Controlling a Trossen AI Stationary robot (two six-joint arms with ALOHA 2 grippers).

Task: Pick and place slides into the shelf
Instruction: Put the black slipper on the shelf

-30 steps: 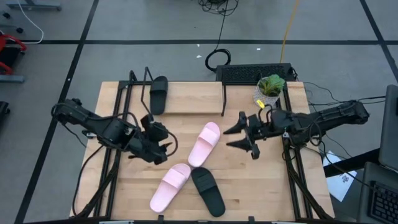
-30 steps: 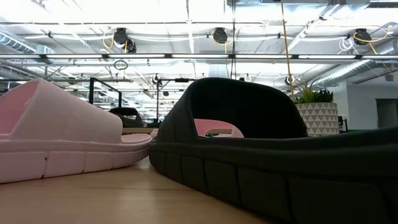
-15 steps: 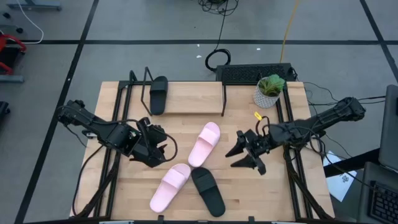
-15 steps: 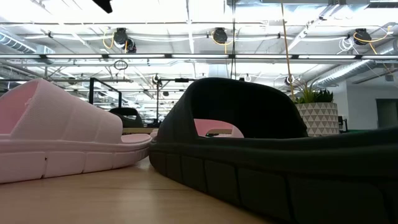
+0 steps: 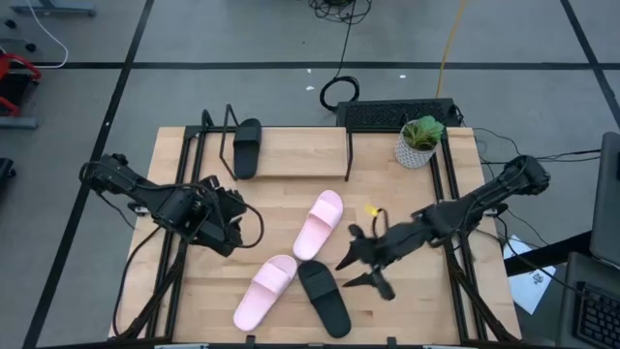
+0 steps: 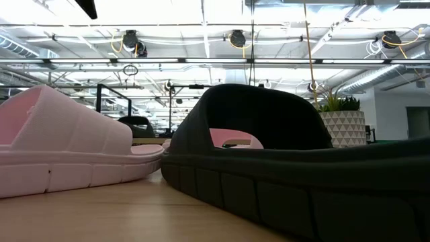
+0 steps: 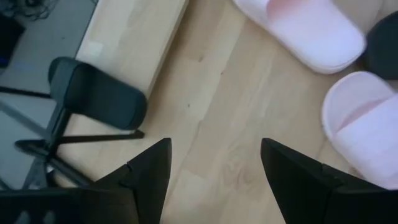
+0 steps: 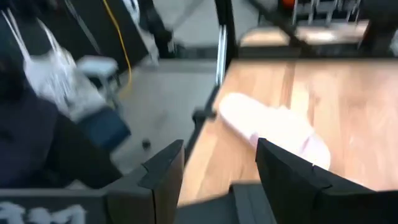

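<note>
— On what does everything sit?
— On a pale wooden tabletop (image 5: 387, 310) over grey floor; the low view looks into a hall with ceiling lamps. The shelf, a light board with thin black wire ends (image 5: 291, 152), lies along the far edge.

— And the slides?
— One matte black wide-strap slide (image 5: 246, 147) rests at the shelf's left end. Nearer than the shelf lie a pale pink slide (image 5: 320, 224), a second pink slide (image 5: 264, 291) nearer still, and another black slide (image 5: 324, 298) touching that second pink one.

— The grippers?
— The left gripper (image 5: 232, 218) hovers left of the pink pair, fingers spread, empty. The right gripper (image 5: 360, 267) hangs just right of the near black slide, fingers apart, holding nothing.

— Anything else?
— A black keyboard (image 5: 397, 114) and a potted green plant (image 5: 419, 142) lie beyond the shelf's right end.
</note>
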